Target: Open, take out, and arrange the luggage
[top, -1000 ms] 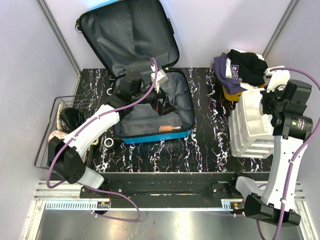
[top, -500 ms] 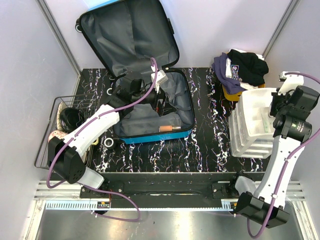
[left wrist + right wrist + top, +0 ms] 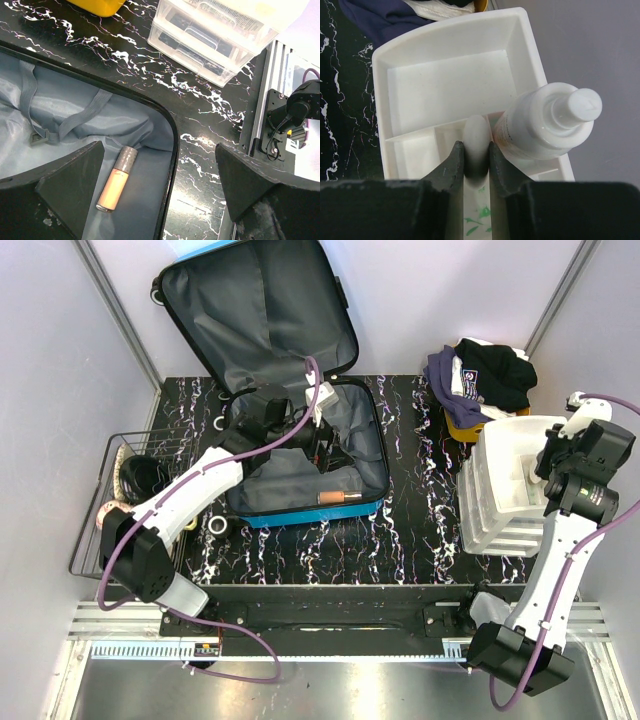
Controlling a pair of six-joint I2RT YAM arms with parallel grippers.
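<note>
Blue suitcase (image 3: 290, 485) lies open at eleven o'clock. We are unpacking: our right gripper (image 3: 476, 147) pinches a white tube (image 3: 476, 132) over the tray (image 3: 445, 85). Our left gripper (image 3: 159, 150), wide open, empty, should grab the peach tube (image 3: 116, 180) next.

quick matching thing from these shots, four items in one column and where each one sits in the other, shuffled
1 peach tube
2 white pump bottle
3 pile of clothes
4 small white tube

a between the right gripper's fingers
b on the luggage lining
c in the white organiser's top tray
d on the yellow bin

Pairs: 1-b, 2-c, 3-d, 4-a
</note>
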